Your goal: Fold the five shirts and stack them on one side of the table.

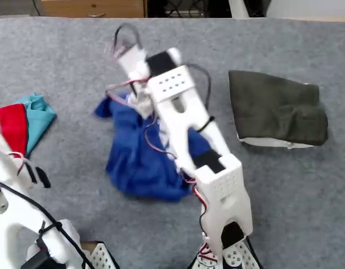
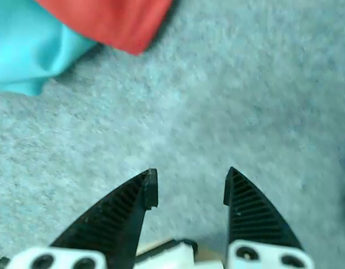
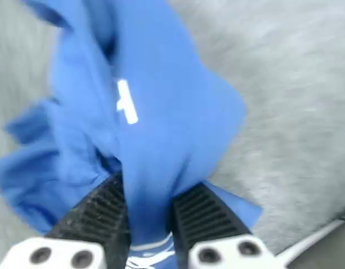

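Observation:
A crumpled blue shirt (image 1: 138, 154) lies in the middle of the grey table, partly lifted at its far end. My right gripper (image 3: 149, 207) is shut on a fold of the blue shirt (image 3: 161, 129), which hangs away from the fingers; in the high view the right arm (image 1: 183, 129) reaches over the shirt. A red shirt (image 1: 13, 126) lies on a teal shirt (image 1: 41, 115) at the table's left edge. My left gripper (image 2: 190, 190) stands open just above bare table, short of the red shirt (image 2: 113, 19) and teal shirt (image 2: 27, 53). A folded dark olive shirt (image 1: 276, 109) rests at the right.
A white layer (image 1: 267, 143) peeks from under the olive shirt's near edge. The grey felt table (image 1: 60, 61) has open room at the far left and near right. A wooden cabinet (image 1: 94, 8) stands beyond the far edge.

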`<move>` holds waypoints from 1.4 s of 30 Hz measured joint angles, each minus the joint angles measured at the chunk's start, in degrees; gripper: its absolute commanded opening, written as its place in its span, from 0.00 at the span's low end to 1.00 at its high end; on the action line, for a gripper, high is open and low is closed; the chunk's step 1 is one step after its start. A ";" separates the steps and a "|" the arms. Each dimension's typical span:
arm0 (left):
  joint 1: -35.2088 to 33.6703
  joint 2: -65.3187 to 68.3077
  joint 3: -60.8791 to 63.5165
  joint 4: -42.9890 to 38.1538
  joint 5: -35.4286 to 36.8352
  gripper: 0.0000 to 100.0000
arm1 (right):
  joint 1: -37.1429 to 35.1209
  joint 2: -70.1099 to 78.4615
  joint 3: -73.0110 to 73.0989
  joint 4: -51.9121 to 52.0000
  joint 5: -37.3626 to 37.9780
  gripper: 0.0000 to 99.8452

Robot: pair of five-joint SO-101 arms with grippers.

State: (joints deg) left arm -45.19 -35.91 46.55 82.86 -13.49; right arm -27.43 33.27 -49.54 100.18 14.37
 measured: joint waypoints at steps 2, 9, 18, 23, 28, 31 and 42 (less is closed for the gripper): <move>4.13 -0.09 0.00 3.34 0.00 0.21 | 1.85 0.00 -8.18 0.35 -3.96 0.01; 25.67 -0.26 0.00 3.08 0.26 0.22 | 5.98 0.35 -22.51 0.53 -14.33 0.01; 44.13 -0.26 -0.18 -14.33 14.95 0.22 | 6.15 1.14 -25.32 0.62 -16.09 0.01; 45.89 -0.26 -0.44 -16.00 19.60 0.22 | 5.63 -4.75 -31.12 0.62 -16.09 0.01; 42.37 -0.26 -5.80 -9.93 19.96 0.22 | -1.41 -11.43 -34.37 -3.08 -16.09 0.01; 37.80 -0.26 -8.70 -5.45 18.20 0.22 | -5.80 -13.45 -34.46 -4.04 -16.09 0.02; 18.20 -0.26 -5.80 -2.02 -6.68 0.22 | -3.08 -7.65 -14.59 -13.45 -16.09 0.02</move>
State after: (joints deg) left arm -26.99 -36.18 40.75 80.84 -20.18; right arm -30.51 25.63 -64.13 86.73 -1.71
